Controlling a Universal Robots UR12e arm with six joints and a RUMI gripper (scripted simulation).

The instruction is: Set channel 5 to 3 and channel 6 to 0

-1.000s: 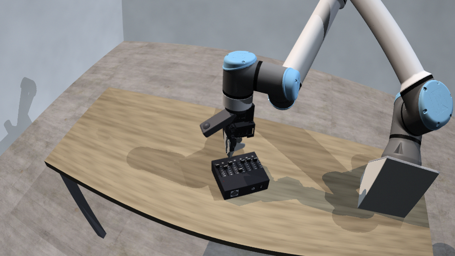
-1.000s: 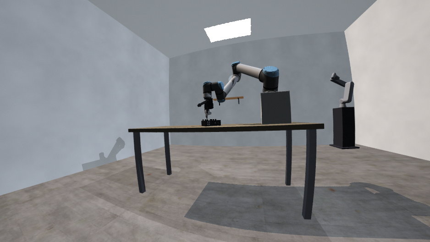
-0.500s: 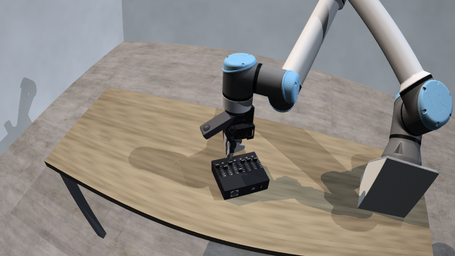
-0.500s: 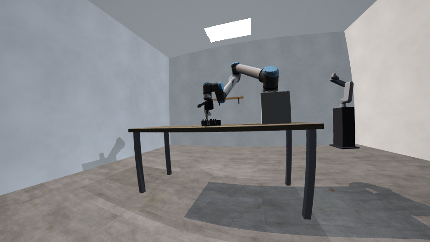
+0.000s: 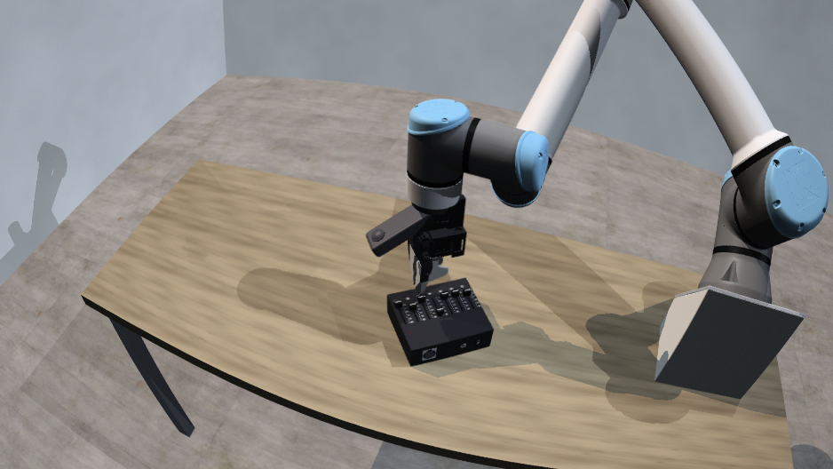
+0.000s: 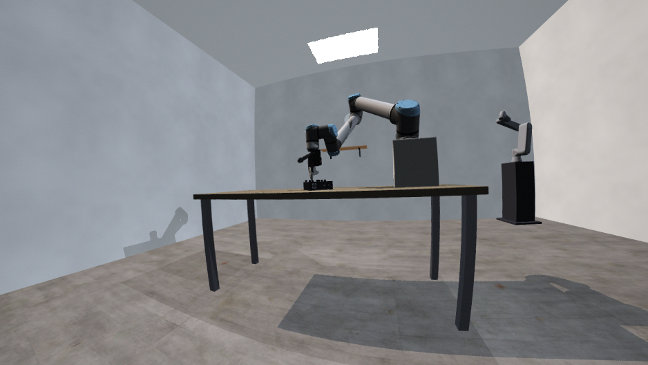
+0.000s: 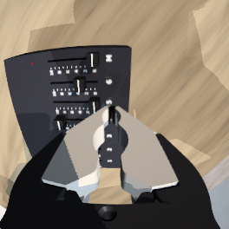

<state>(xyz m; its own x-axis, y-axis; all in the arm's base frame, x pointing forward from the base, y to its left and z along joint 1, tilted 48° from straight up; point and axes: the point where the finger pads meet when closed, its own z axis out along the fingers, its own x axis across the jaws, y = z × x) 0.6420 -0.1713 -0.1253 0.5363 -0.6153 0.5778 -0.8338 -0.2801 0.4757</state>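
Top view: a light wood-grain table (image 5: 192,244) with a dark edge fills the middle of the frame, standing on a mottled grey floor (image 5: 303,116) with pale grey walls in the upper part. The black lighting desk (image 5: 438,323) sits near the frame's centre, amid broad arm shadows. The gripper (image 5: 420,283) hangs just above its fader rows, clenched on nothing. A grey pedestal (image 5: 728,343) carries the arm at right.

Exterior view: the table (image 6: 340,192) stands mid-room on dark legs; the lighting desk (image 6: 318,184) lies left of centre on it. A ceiling light panel (image 6: 344,44) glows above, and a second stand (image 6: 518,190) waits at far right.

Wrist view: the closed jaws point at the lighting desk (image 7: 39,82) in the upper left, over its numbered strip.
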